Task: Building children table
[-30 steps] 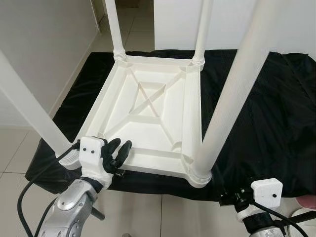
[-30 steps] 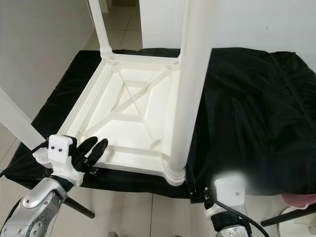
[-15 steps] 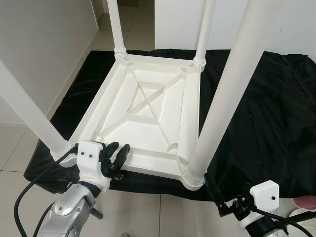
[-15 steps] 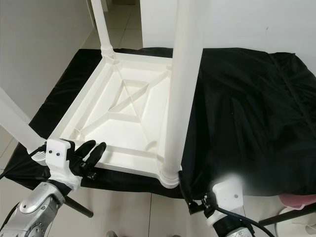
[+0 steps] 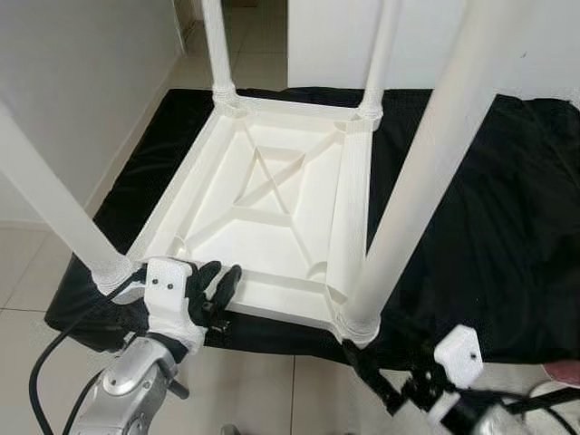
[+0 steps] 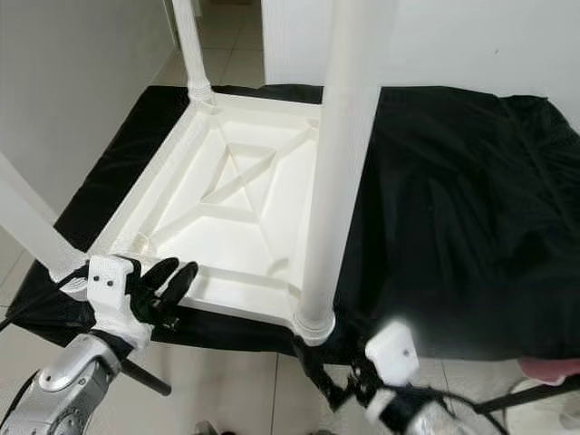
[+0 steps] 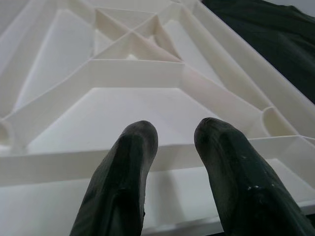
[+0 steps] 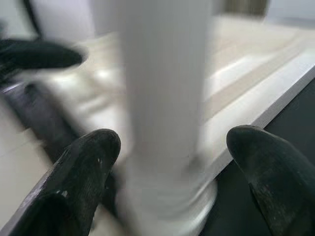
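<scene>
Table [image 5: 272, 195] upside down, legs upward

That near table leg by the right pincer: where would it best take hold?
Low on the near right leg, just above its socket collar, coming from the robot's side. The leg is a round upright post, and the right pincer is open with a finger on each side of it, so closing there should wrap it. The upturned table lies on black cloth.
</scene>
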Robot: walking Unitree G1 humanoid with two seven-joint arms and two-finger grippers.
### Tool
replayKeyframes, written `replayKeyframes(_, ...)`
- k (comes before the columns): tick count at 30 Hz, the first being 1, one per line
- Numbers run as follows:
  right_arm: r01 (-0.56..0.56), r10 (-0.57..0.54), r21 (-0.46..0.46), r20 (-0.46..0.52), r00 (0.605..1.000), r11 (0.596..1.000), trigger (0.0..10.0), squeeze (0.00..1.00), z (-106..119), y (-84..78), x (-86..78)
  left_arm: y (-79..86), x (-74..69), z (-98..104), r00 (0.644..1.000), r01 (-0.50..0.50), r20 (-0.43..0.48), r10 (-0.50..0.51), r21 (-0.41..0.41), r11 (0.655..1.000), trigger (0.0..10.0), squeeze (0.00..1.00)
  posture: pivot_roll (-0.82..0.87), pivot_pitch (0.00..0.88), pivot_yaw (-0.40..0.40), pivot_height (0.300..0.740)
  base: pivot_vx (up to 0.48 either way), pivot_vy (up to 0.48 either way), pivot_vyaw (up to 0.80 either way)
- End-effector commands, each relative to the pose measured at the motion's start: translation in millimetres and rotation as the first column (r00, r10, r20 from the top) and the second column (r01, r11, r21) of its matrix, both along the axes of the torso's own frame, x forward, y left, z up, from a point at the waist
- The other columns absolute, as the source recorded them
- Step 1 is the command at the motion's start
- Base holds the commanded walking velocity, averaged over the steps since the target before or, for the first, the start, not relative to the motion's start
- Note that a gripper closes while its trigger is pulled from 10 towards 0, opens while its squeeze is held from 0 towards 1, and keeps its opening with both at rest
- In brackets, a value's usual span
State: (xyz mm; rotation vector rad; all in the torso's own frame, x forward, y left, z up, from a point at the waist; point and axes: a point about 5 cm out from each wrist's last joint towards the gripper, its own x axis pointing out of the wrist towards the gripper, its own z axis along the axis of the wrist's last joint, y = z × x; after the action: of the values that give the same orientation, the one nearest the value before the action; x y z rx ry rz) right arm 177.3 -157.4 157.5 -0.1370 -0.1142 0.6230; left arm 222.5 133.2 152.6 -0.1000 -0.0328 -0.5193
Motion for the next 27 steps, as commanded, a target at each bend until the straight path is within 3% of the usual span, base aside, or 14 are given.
replayKeyframes(1, 0.005, -0.006, -0.014, -0.017, 1.000, 1.000, 10.0, 0.00, -6.2, -1.9, 8.3, -5.5, -1.2, -5.3, 1.000, 0.021, -0.020, -0.020, 0.032, 0.999, 10.0, 0.00, -0.04, 0.152, 0.065, 0.740, 0.000, 0.000, 0.00)
replayKeyframes(3, 0.000, 0.000, -0.008, 0.003, 1.000, 1.000, 10.0, 0.00, -4.6, 0.3, 21.9, -15.8, -3.5, -6.5, 0.995, 0.095, -0.012, -0.095, 0.073, 0.993, 10.0, 0.00, -0.04, 0.148, 0.067, 0.740, 0.000, 0.000, 0.00)
replayKeyframes(8, -0.010, 0.010, -0.010, 0.019, 1.000, 1.000, 10.0, 0.00, -3.3, -0.1, 39.4, -28.2, -8.8, -7.9, 0.978, 0.206, -0.027, -0.205, 0.082, 0.975, 10.0, 0.00, -0.03, 0.140, 0.079, 0.740, 0.000, 0.000, 0.00)
replayKeyframes(15, 0.005, -0.005, -0.004, 0.005, 1.000, 1.000, 10.0, 0.00, -7.7, -3.8, 49.7, -34.6, -10.1, -9.0, 0.965, 0.263, -0.023, -0.262, 0.105, 0.959, 10.0, 0.00, -0.02, 0.144, 0.056, 0.740, 0.000, 0.000, 0.00)
replayKeyframes(17, 0.044, -0.044, -0.002, -0.003, 0.999, 0.999, 10.0, 0.00, -10.9, -11.6, 62.0, -40.0, -8.5, -9.6, 0.952, 0.304, -0.018, -0.304, 0.123, 0.945, 10.0, 0.00, -0.03, 0.145, 0.041, 0.740, 0.000, 0.000, 0.00)
replayKeyframes(21, 0.080, -0.080, -0.006, 0.006, 0.997, 0.997, 10.0, 0.00, -10.3, -19.2, 71.7, -42.5, -6.1, -10.1, 0.950, 0.311, -0.014, -0.312, 0.128, 0.942, 10.0, 0.00, -0.03, 0.145, 0.037, 0.740, 0.000, 0.000, 0.00)
replayKeyframes(22, 0.129, -0.129, -0.007, 0.021, 0.991, 0.992, 10.0, 0.00, -7.3, -29.5, 82.3, -46.1, -2.9, -9.5, 0.952, 0.305, -0.014, -0.305, 0.106, 0.946, 10.0, 0.00, -0.04, 0.142, 0.035, 0.740, 0.000, 0.000, 0.00)
replayKeyframes(27, 0.157, -0.156, -0.009, 0.032, 0.987, 0.988, 10.0, 0.00, -5.2, -36.6, 89.4, -50.6, -1.6, -9.1, 0.951, 0.308, -0.016, -0.308, 0.085, 0.948, 10.0, 0.00, -0.05, 0.138, 0.033, 0.740, 0.000, 0.000, 0.00)
